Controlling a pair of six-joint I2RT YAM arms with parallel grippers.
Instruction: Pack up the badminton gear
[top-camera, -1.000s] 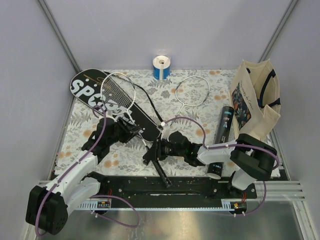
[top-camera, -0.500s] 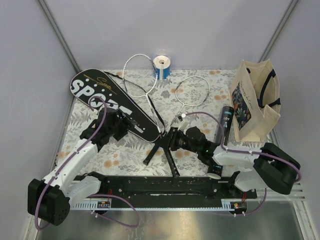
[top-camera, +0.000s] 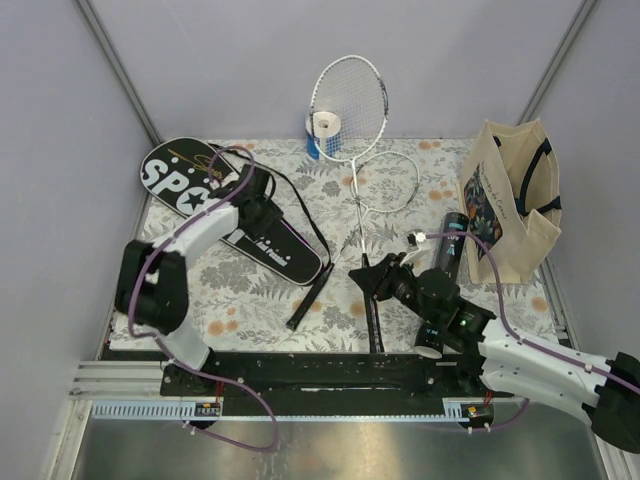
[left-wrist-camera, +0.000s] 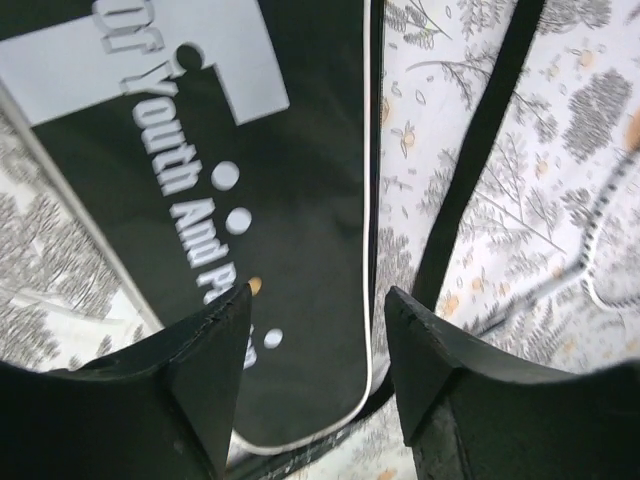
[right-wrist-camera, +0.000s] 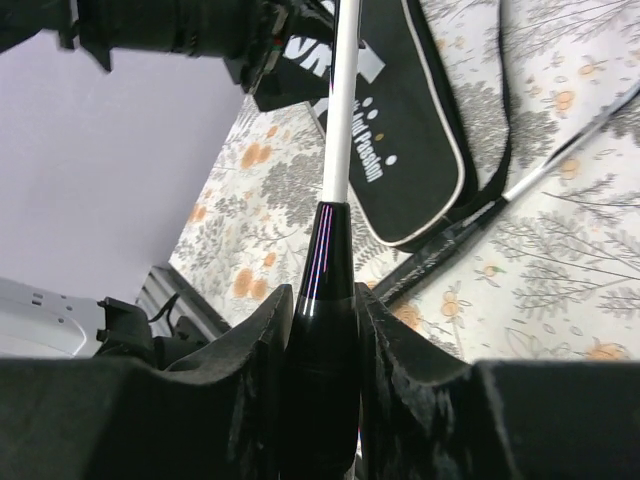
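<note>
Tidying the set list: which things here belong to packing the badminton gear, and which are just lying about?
Belongs: raised white-framed racket, in right end effector; second white-framed racket, lying flat; black cylindrical tube; long black "SPORT" racket cover.
Lying about: blue-and-white roll; cream tote bag.

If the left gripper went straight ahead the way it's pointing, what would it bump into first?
Most likely the black racket cover: the open left gripper points down at its lettered face, with nothing seen in between. How near it is, I cannot tell.
</note>
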